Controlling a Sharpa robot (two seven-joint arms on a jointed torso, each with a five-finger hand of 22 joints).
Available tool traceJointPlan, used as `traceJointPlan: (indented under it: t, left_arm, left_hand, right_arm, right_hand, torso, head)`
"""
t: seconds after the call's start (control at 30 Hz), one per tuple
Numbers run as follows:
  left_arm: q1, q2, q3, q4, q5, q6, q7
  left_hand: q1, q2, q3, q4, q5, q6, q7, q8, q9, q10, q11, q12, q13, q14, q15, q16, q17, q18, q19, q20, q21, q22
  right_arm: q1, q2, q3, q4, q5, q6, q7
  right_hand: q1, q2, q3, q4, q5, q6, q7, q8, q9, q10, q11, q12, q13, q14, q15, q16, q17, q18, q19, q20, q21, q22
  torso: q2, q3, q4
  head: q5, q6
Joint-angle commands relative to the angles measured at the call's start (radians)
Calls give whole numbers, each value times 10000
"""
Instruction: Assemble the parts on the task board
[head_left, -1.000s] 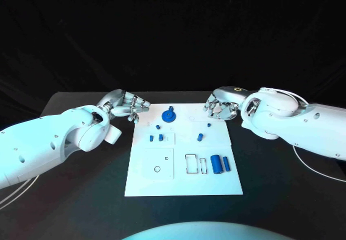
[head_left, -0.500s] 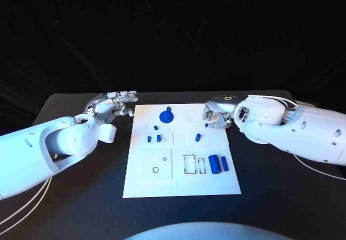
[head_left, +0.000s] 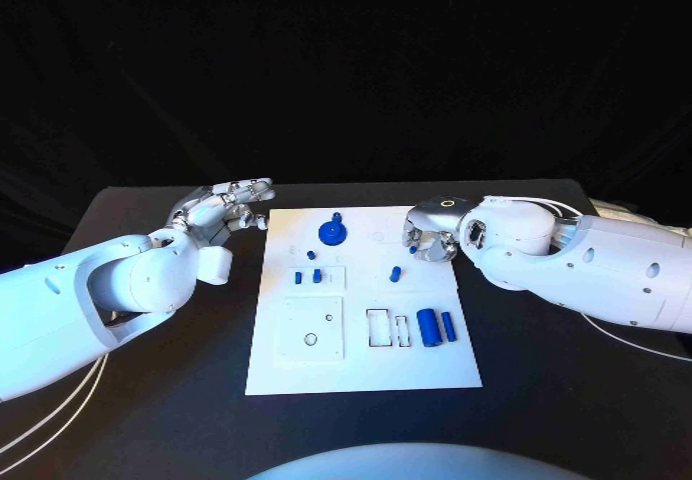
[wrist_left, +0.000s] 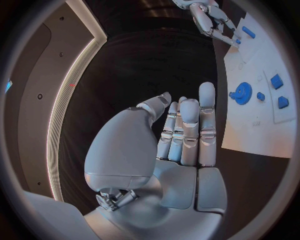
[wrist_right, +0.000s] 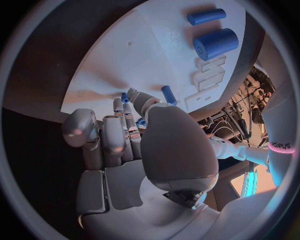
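Head view: the left hand (head_left: 227, 207) hovers over the black table (head_left: 130, 330) just off the far left corner of the task board (head_left: 361, 370), fingers stretched out toward the board and holding nothing. The right hand (head_left: 430, 238) sits over the board's far right edge, plainly visible beside its bulky white wrist, with the fingers curled down close to a small blue peg (head_left: 414, 247). From this angle I cannot tell whether that peg is actually pinched.

On the board, a blue gear (head_left: 333, 233) stands near the far middle. A pair of small blue blocks (head_left: 309, 276) lies left of centre, a short blue pin (head_left: 394, 271) right of centre, and a large blue cylinder (head_left: 428, 326) lies beside a thin blue cylinder (head_left: 449, 326) toward the near right.

The left wrist view adds the palm side: the left hand's fingers (wrist_left: 189, 125) lie straight and close together, with the thumb apart, nothing between them, and the gear (wrist_left: 242, 91) beyond the fingertips on the white plate.

The right wrist view shows the right hand's fingers (wrist_right: 119, 135) bent over the board, with the fingertips at 2 small blue bits (wrist_right: 124, 97). The thumb hides the contact, so its grip stays unclear. The large cylinder (wrist_right: 215, 43) and thin one (wrist_right: 205, 16) lie well beyond.
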Motion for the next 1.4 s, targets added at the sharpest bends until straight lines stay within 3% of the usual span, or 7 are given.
traceJointPlan:
  t: [0.03,0.47,0.6,0.77,1.07,1.3,1.4]
  left_arm:
    - [-2,8,6,49,103,0,124]
    - [-2,-10,7,174,-40,28,-20]
    - [-2,-25,7,200,-106,44,-67]
    - [-2,-21,7,191,-146,33,-87]
    - [-2,3,7,111,-253,79,-116]
    - [-1,8,8,82,-327,108,-124]
    - [-1,9,8,65,-336,102,-118]
  left_hand:
    - [53,125,-67,-11,-6,73,0,61,-8,-11,-31,66,15,-99,-10,-71,-47,200,-17,-42,-80,-28]
    - [182,227,-126,-74,9,115,-19,111,-4,-38,-49,167,24,17,-28,106,197,202,65,-60,-141,-85]
    - [257,273,-129,-119,14,154,-42,144,3,-49,-64,203,26,-22,-39,63,80,202,87,-70,-160,-100]
    - [337,314,-131,-173,18,176,-52,167,5,-62,-76,237,26,-44,-49,54,43,203,100,-82,-183,-116]
    - [456,363,-119,-262,25,192,-56,190,5,-82,-82,282,25,-70,-62,46,-3,202,117,-98,-206,-130]
    - [571,424,-77,-350,35,210,-57,212,4,-103,-84,316,22,-101,-72,28,-57,201,125,-114,-220,-135]
    - [571,424,-77,-350,35,210,-57,212,4,-103,-84,316,22,-101,-72,28,-57,201,125,-114,-220,-135]
  right_arm:
    - [-41,75,-3,-145,-114,301,150]
    - [-140,299,-3,-542,-58,495,198]
    - [-175,357,-3,-561,-53,173,297]
    - [-188,352,-2,-490,19,-380,374]
    - [-154,-50,70,72,392,-1453,365]
    - [34,-498,183,605,494,-1693,219]
    - [82,-648,208,1044,639,-1763,197]
  right_hand:
    - [-31,142,127,-9,-23,149,-10,52,26,188,-12,88,-46,306,15,-60,-2,82,80,-9,-36,18]
    - [-37,336,527,-269,119,660,-7,177,128,869,-51,189,-178,365,-30,142,219,38,223,-32,132,272]
    - [-104,415,574,-311,135,828,-39,230,171,1062,-95,206,-199,359,-66,161,234,39,235,-55,148,292]
    - [-152,468,587,-361,147,971,-82,278,215,1249,-153,213,-205,364,-126,213,290,22,293,-103,229,416]
    - [-178,464,585,-410,190,1019,-85,286,236,1330,-174,193,-215,356,-159,190,248,15,322,-138,263,464]
    - [-207,446,580,-430,246,1029,-76,279,243,1343,-170,163,-228,354,-164,191,242,11,335,-154,278,483]
    - [-238,433,582,-442,316,1023,-72,264,246,1349,-166,130,-241,349,-166,182,225,7,343,-162,287,493]
  torso:
    - [1,1,2]
    - [4,7,10]
    - [1,-4,-49]
    - [-12,-3,-44]
    - [-34,-2,-2]
    - [-23,-12,-52]
    - [-14,0,-37]
  head:
    - [6,-4]
    - [-9,-59]
    - [-1,-37]
    - [11,-59]
    - [3,-57]
    - [30,-51]
    - [31,-55]
